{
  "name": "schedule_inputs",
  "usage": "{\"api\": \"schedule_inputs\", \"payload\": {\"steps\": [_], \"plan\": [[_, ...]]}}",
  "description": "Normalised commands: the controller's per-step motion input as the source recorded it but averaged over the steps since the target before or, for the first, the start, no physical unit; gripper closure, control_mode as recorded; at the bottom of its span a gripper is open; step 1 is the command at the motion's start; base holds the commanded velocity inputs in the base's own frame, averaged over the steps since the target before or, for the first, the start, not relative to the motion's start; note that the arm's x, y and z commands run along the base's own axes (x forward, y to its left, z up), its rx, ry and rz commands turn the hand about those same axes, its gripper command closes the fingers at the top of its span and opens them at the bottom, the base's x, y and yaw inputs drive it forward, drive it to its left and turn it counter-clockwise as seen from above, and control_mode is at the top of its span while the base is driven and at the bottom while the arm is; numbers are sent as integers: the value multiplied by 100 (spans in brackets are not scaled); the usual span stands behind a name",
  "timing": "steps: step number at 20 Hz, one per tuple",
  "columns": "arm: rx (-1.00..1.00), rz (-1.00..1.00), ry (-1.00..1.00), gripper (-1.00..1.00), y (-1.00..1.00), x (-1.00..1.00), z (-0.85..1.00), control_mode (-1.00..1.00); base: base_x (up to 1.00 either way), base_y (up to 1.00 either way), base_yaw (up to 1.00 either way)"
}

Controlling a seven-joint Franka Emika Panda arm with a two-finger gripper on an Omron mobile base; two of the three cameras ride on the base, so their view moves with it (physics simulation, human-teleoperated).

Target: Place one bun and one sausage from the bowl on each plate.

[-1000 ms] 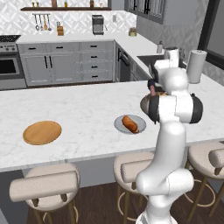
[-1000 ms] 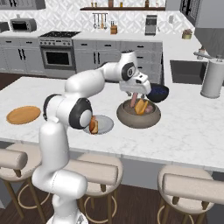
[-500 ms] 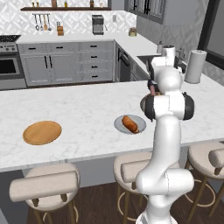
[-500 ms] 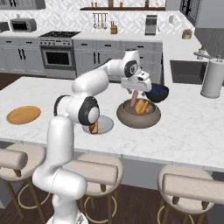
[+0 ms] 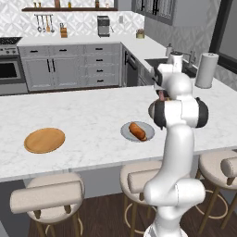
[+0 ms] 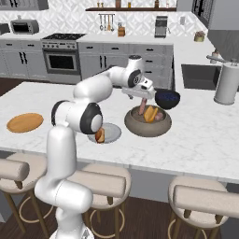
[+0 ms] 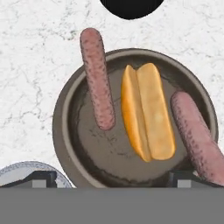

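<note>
The speckled bowl (image 7: pixel 65 131) (image 6: pixel 148 122) holds one bun (image 7: pixel 148 111) (image 6: pixel 150 113) and two sausages. One sausage (image 7: pixel 97 76) (image 6: pixel 142 108) leans over the rim, and the other sausage (image 7: pixel 197 135) lies by the opposite wall. My gripper (image 7: pixel 111 179) (image 6: pixel 141 98) hovers open just above the bowl, with nothing between its fingers. The light grey plate (image 5: pixel 127 134) (image 6: pixel 111 134) carries a bun (image 5: pixel 137 130) (image 6: pixel 100 135). Far to the left, the wooden plate (image 5: pixel 44 140) (image 6: pixel 24 122) is bare.
A dark blue bowl (image 6: pixel 167 98) (image 7: pixel 131 6) stands right behind the speckled bowl. A paper towel roll (image 6: pixel 226 84) (image 5: pixel 206 69) stands by the sink on the right. Stools line the counter's near edge.
The arm has shifted its pose slightly above the bowl. The jaws have stayed open and the food has not moved.
</note>
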Motion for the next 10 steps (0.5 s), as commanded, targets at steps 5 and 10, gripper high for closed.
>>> {"api": "schedule_inputs", "payload": {"steps": [5,10], "plan": [[-30,1,5,-100,7,38,-5,-100,0,0,0],[-2,2,8,-100,0,55,-7,-100,0,0,0]]}}
